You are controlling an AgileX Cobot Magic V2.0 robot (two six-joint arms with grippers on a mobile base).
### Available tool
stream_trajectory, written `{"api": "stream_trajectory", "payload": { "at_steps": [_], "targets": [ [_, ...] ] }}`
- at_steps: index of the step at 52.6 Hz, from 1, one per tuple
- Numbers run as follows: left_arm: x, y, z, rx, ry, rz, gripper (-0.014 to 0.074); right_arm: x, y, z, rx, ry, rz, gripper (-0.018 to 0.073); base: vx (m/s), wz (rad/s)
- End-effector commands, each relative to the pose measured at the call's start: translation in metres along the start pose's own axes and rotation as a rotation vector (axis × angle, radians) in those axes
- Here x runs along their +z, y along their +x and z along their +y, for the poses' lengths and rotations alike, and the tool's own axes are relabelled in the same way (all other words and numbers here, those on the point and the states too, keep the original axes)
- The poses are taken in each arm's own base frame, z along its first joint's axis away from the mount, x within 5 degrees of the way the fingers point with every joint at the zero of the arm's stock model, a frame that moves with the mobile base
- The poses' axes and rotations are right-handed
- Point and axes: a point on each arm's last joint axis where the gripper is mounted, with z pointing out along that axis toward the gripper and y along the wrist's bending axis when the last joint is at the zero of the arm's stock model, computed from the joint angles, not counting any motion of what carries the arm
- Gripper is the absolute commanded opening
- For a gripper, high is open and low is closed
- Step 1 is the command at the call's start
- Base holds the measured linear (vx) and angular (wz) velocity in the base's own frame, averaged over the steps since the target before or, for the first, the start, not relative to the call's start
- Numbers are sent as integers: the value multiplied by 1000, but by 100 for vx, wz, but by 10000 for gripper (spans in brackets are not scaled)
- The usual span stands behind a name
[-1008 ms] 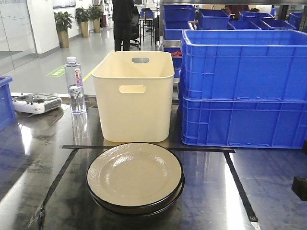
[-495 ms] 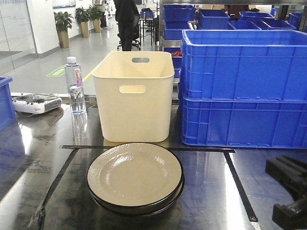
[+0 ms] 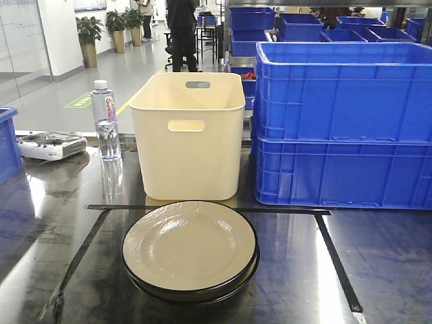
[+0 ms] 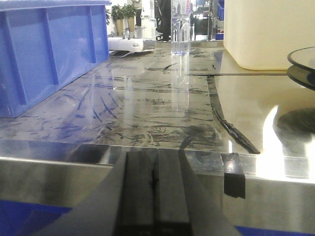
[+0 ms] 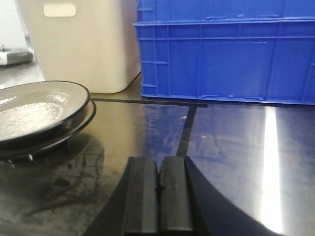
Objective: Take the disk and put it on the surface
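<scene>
1. The surface (image 3: 378, 270), dark and glossy, fills the lower half of the front view, with black tape lines (image 3: 335, 256) marking a square on it.
2. Stacked blue crates (image 3: 341, 121) take the upper right of the frame; a cream bin (image 3: 189, 135) stands at upper centre.
3. The disk (image 3: 189, 246), a cream plate with a dark rim, lies at lower centre inside the taped square, on top of another like it. It looks stiff, glazed and probably breakable, so likely slippery under the pads. The overhanging rim seems the best hold, with one finger slipped into the gap below the edge.
4. A water bottle (image 3: 105, 121) and a white controller (image 3: 50, 145) sit at the left.
5. The right gripper (image 5: 159, 189), at the bottom of its wrist view, is low and level over the surface, fingers pressed together on nothing; the disk sits at that frame's left, well apart.
6. The left gripper (image 4: 157, 187) is likewise closed and empty, low at the table's edge, with the disk at the far right of its view.
</scene>
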Motion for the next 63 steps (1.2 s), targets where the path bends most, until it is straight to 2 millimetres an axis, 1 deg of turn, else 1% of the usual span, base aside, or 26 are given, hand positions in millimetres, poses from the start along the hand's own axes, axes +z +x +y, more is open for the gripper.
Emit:
{"api": "stream_trajectory", "payload": {
  "at_steps": [1,3,5,6,9,13,22,39,47,63],
  "targets": [
    [0,-5,0,1,1,-84,-1,-16,24,-2,-6,-13,-135,-6,0,0],
    [0,-5,0,1,1,-84,-1,-21,42,-3,-1,-15,-119,-6,0,0],
    [0,-5,0,1,1,-84,-1,-25,51,-4,6,-14,-122,-6,0,0],
    [0,-5,0,1,1,-84,-1,-26,55,-5,14,-5,-78,-6,0,0],
    [0,-5,0,1,1,-84,-1,-30,58,-6,21,11,-20,-6,0,0],
    [0,-5,0,1,1,-84,-1,-33,62,-6,14,16,-11,-6,0,0],
    [0,-5,0,1,1,-84,-1,-37,61,-6,16,13,-50,-6,0,0],
    [0,-5,0,1,1,-84,-1,-38,62,-7,16,15,-44,-6,0,0],
    [0,-5,0,1,1,-84,-1,-42,58,-6,15,8,-105,-6,0,0],
    [0,-5,0,1,1,-84,-1,-41,59,-6,15,9,-98,-6,0,0]
  ]
}}
